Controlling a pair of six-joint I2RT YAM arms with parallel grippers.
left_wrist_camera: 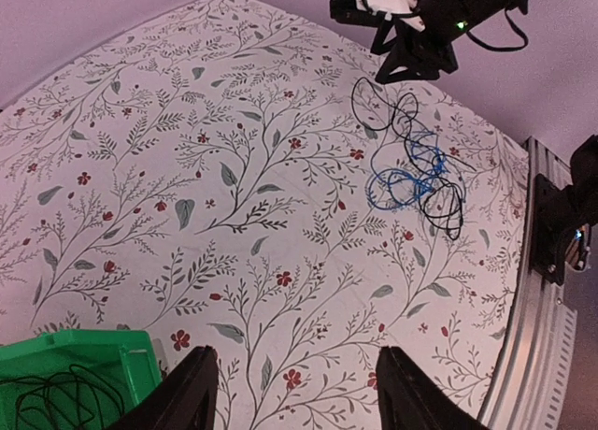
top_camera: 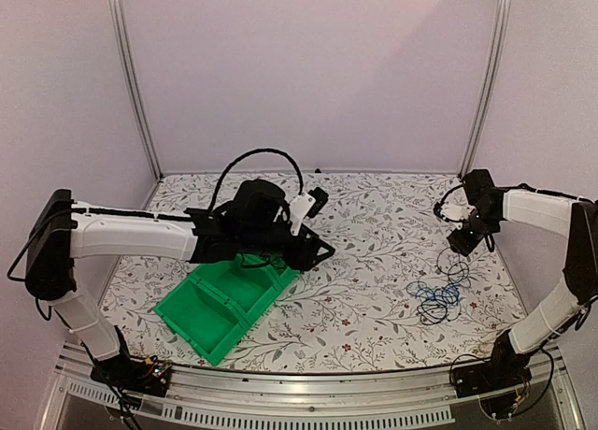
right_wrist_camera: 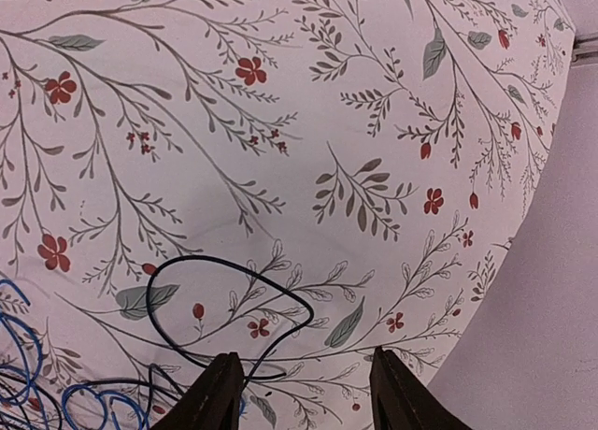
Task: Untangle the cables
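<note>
Seen from above, a floral-patterned counter (top_camera: 374,215) is carrying a green bin (top_camera: 220,308) at about 8 o'clock from its centre. A loose heap of cables (top_camera: 439,297) is lying at about 4 o'clock. The cables are thin black strands with one blue strand coiling through them. They are lying in overlapping loops on the counter, well apart from the bin.

The left arm is reaching across from 9 o'clock and hovering over the far corner of the bin. In its wrist view the left fingers (left_wrist_camera: 192,397) are standing wide apart with only bare counter showing between them, gripping nothing. At 7 o'clock in that view, a lone black cable (left_wrist_camera: 56,402) is lying coiled inside the bin.

The right arm is hanging above the heap, toward 2 o'clock from the counter's centre. The right fingers (right_wrist_camera: 220,397) are parted by a clear gap. One black loop from the heap is curving across the counter just ahead of them. Its strand is running down to the inner edge of one finger. Whether it is touching that finger or only passing beneath, I cannot tell.
</note>
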